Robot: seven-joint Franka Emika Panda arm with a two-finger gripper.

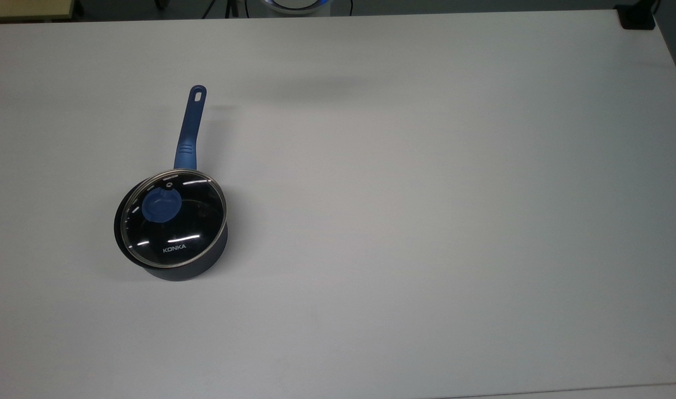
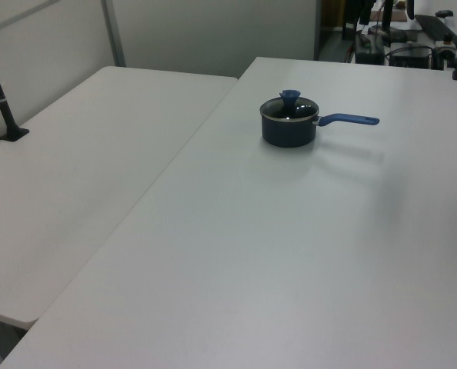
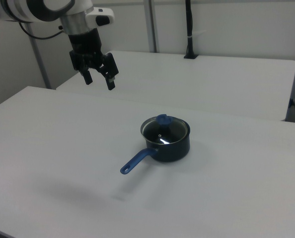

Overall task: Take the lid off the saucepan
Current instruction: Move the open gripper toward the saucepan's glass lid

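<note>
The dark navy saucepan [image 1: 207, 252] stands on the white table [image 1: 426, 194] in the top view's left half, its long blue handle [image 1: 189, 130] pointing toward the far edge. The clear glass lid [image 1: 193, 221] with a blue knob [image 1: 161, 205] and "KONKA" lettering sits on its rim. The left view shows the saucepan [image 2: 288, 132] with the lid [image 2: 290, 106] on it. In the right view the saucepan [image 3: 173, 148] and lid [image 3: 165, 130] sit mid-table. My gripper [image 3: 100, 82] hangs open high above the table, up and left of the pan, with nothing between its fingers.
A second white table [image 2: 82, 169] adjoins on the left view's left. A black post [image 3: 189, 29] is clamped to the far table in the right view. A black block [image 1: 637, 18] sits at the top view's top right corner.
</note>
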